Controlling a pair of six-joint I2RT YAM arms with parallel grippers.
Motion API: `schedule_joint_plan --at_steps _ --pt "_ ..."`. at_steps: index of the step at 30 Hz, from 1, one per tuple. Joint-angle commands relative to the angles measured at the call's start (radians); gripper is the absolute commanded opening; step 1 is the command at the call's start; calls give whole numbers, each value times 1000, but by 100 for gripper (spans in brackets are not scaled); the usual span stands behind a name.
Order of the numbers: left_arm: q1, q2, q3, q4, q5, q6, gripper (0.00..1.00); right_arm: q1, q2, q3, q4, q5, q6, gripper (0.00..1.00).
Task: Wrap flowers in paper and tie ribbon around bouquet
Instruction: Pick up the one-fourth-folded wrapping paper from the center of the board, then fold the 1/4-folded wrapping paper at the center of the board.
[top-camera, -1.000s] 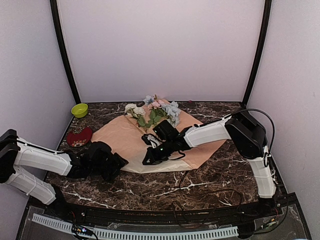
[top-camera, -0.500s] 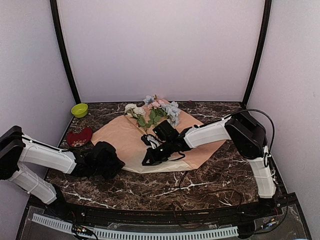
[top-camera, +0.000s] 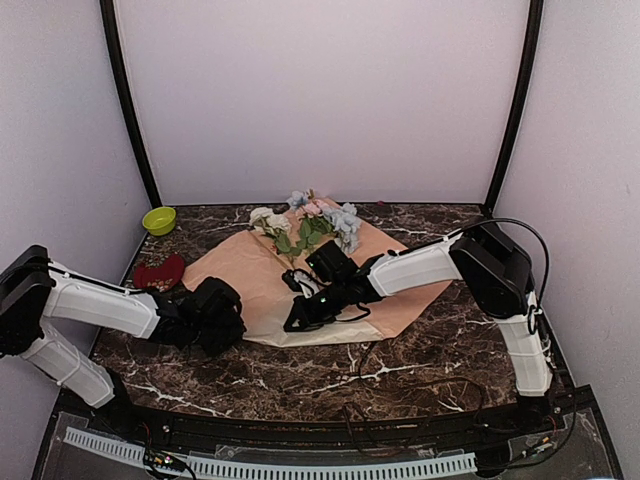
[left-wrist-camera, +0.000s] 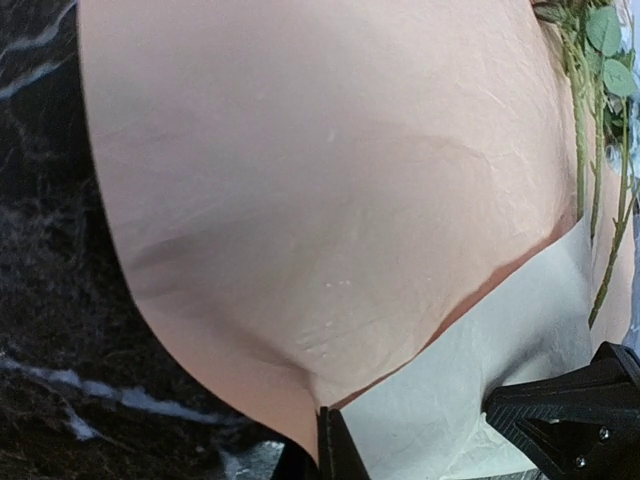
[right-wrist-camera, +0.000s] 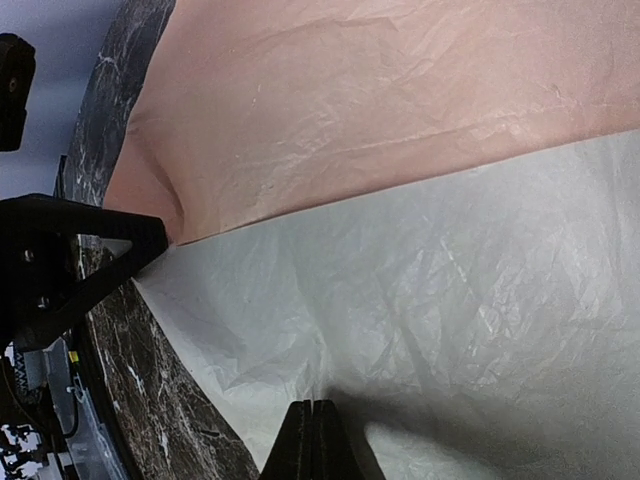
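Note:
The paper (top-camera: 250, 275) lies spread on the marble table, peach face up, with a beige sheet (right-wrist-camera: 420, 300) showing at its near corner. The flowers (top-camera: 310, 225) rest on its far part, and their green stems (left-wrist-camera: 590, 150) reach toward the middle. My left gripper (top-camera: 236, 320) is at the paper's near-left edge and is shut on a pinched fold of the peach sheet (left-wrist-camera: 320, 200). My right gripper (top-camera: 292, 322) is shut, its tips (right-wrist-camera: 313, 440) pressed down on the beige face. A thin dark strand (top-camera: 352, 313) loops beside it; I cannot tell whether it is the ribbon or a cable.
A green bowl (top-camera: 159, 220) stands at the back left. A red dish (top-camera: 158, 275) sits just behind my left arm. Pale walls and black posts close the table on three sides. The two grippers are close together at the paper's near edge.
My left gripper has slid right onto the paper's near-left edge and closed on it. The right arm, the paper's far part and the flowers have not moved.

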Motion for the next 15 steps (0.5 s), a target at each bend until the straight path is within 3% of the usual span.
schedule_joint_plan --at_steps 1,15 --pt "-6 18 104 -145 -54 187 0 7 2 -21 -20 2 13 0" --pt "-95 108 328 -185 -85 506 0 -13 -9 -44 35 -37 47 0"
